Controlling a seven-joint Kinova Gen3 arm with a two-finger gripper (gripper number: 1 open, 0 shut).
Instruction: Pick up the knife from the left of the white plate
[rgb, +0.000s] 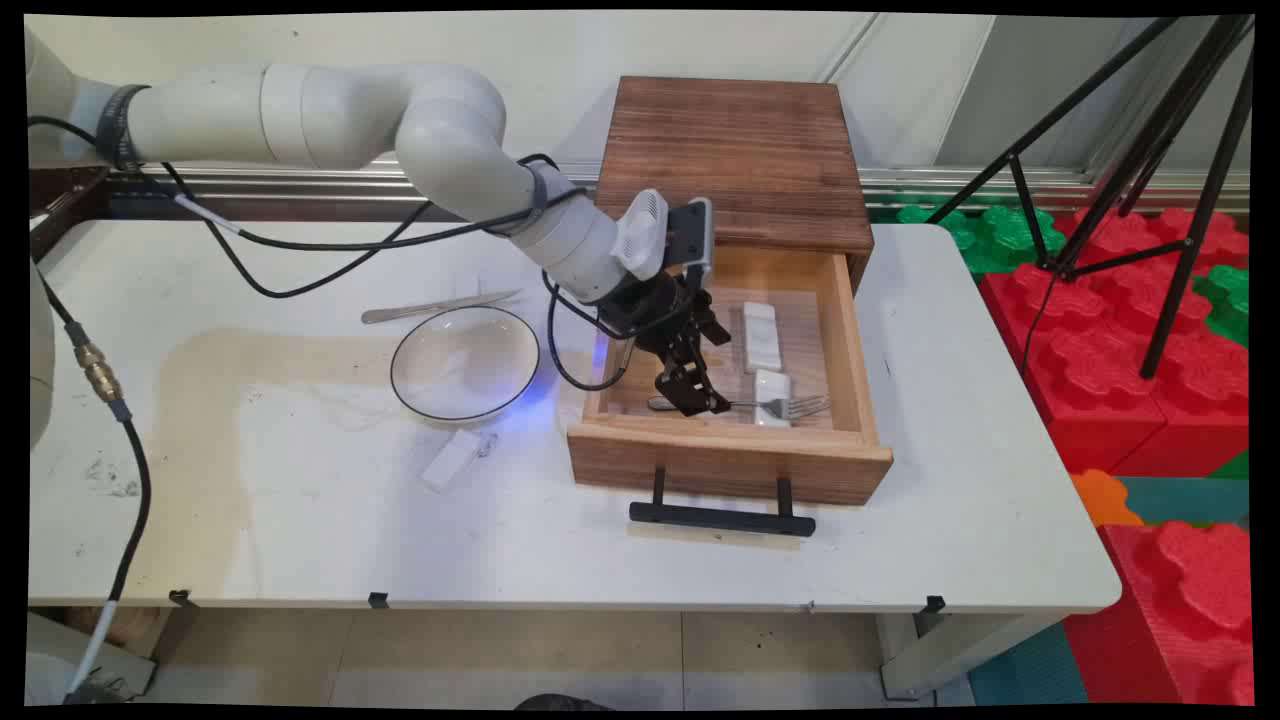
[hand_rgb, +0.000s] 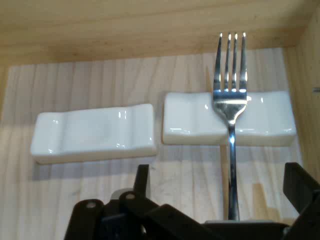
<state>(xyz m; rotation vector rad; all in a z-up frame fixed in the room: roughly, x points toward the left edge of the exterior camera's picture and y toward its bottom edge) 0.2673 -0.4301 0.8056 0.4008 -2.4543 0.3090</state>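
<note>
- Black drawer handle closest to the lens in the main view, fronting the pulled-out wooden drawer on the white tabletop.
- Inside the drawer: fork lying flat just behind the front wall, long axis running left to right, tines to the picture's right, handle end poking out left of the tool.
- Tool lowered into the drawer directly over the fork's handle; spread of the fingers hard to read from this side.
- Two white rests in the drawer: near rest under the fork's neck, far rest lying clear behind it.
- Out on the tabletop, well apart to the left: glass bowl, knife behind it, third rest in front.
- Hand view fills that gap: tool spread wide, gripping nothing, one finger on either side of the fork and neither visibly touching it.
- Fork's handle running straight up between the fingers, tines pointing away, neck bridging the right-hand rest; left-hand rest bare.
- Bowl, knife and third rest absent from this view.
</note>
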